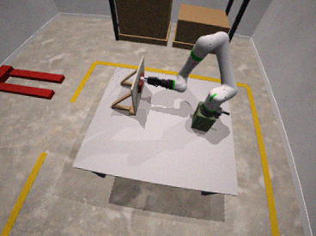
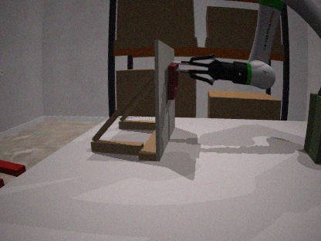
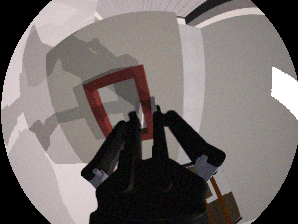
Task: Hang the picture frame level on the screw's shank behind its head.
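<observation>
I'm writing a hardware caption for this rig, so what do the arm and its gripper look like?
The arm has smooth, rounded white links with bright green rings at the joints; faint reddish lettering runs along one link. It stands on a dark green block pedestal. The gripper is black, with thin linkage bars and two slim fingers. No loose cables show.

I count one picture frame point(image 2: 172, 81) on one upright board point(image 2: 162, 100), two cardboard boxes point(image 1: 142, 9) behind it, possibly more, and one pallet jack point(image 1: 23, 81).
</observation>
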{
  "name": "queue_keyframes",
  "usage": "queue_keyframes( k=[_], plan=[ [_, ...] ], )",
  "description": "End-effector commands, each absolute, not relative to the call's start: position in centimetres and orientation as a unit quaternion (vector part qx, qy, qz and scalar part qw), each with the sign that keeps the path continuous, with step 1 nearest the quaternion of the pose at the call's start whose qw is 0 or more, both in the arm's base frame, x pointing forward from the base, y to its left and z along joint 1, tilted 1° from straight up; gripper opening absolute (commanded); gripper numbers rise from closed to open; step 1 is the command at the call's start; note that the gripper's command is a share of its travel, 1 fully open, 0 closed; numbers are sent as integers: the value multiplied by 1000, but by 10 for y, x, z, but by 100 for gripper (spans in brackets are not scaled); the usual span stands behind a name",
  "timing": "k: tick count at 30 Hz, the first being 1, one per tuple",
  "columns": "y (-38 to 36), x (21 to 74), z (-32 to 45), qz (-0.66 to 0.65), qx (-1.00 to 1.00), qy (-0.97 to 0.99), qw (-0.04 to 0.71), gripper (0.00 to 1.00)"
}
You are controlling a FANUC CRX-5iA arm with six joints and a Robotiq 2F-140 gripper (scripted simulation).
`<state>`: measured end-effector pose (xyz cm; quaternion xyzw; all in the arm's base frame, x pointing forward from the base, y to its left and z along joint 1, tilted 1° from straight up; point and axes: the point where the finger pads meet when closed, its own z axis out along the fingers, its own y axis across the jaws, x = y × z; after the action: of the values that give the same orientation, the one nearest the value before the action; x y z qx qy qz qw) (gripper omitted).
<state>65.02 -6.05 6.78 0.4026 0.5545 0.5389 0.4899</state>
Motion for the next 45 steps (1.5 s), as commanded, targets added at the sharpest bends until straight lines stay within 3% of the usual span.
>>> queue_keyframes(
  k=[1,45],
  plan=[
    [-61,650,68,542,407,551,486,0],
    [-67,651,69,566,437,528,459,0]
  ],
)
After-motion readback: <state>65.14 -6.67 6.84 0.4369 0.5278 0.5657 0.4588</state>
